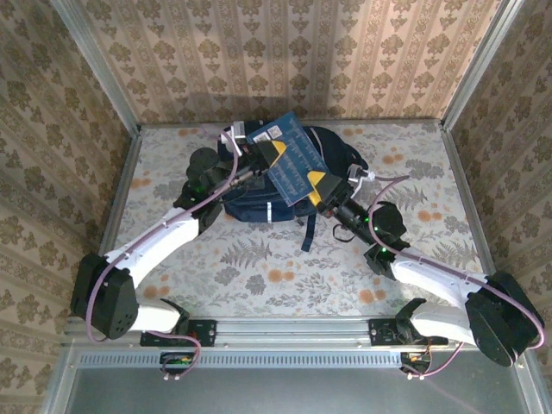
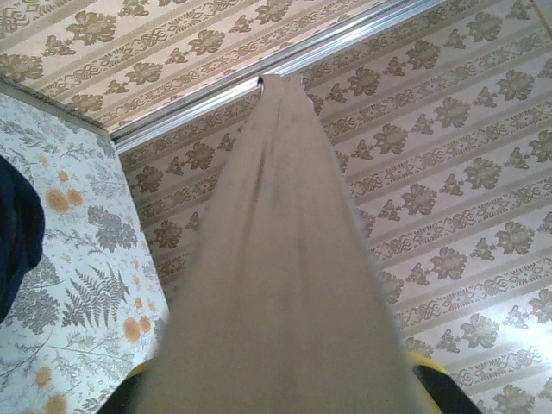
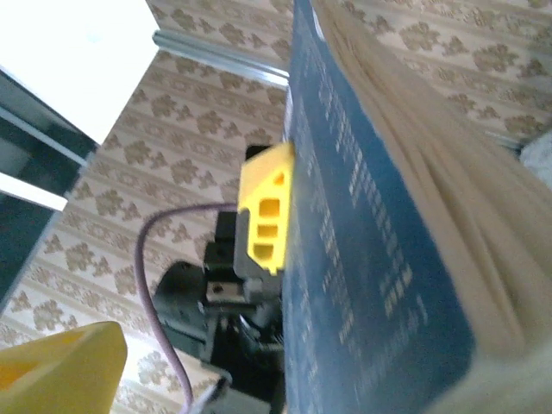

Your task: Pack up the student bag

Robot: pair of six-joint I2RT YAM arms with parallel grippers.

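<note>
The student bag (image 1: pixel 259 200), dark navy with white trim, lies at the back middle of the table, and its dark edge (image 2: pixel 15 233) shows in the left wrist view. A blue printed book (image 1: pixel 289 162) hangs tilted above it. My left gripper (image 1: pixel 270 153) is shut on the book's left edge; the tan page edge (image 2: pixel 280 259) runs up between its yellow fingertips (image 2: pixel 429 373). My right gripper (image 1: pixel 323 190) stands open at the book's lower right corner. In the right wrist view the blue cover (image 3: pixel 362 259) sits apart from my own yellow finger (image 3: pixel 60 366), with the left gripper's finger (image 3: pixel 266 207) pressed on the cover.
A dark strap (image 1: pixel 309 231) of the bag trails toward the near side. The floral tabletop (image 1: pixel 259 267) is bounded by patterned walls (image 1: pixel 285 52) and metal rails (image 1: pixel 121 185). A purple cable (image 3: pixel 153 285) loops by the left arm's wrist.
</note>
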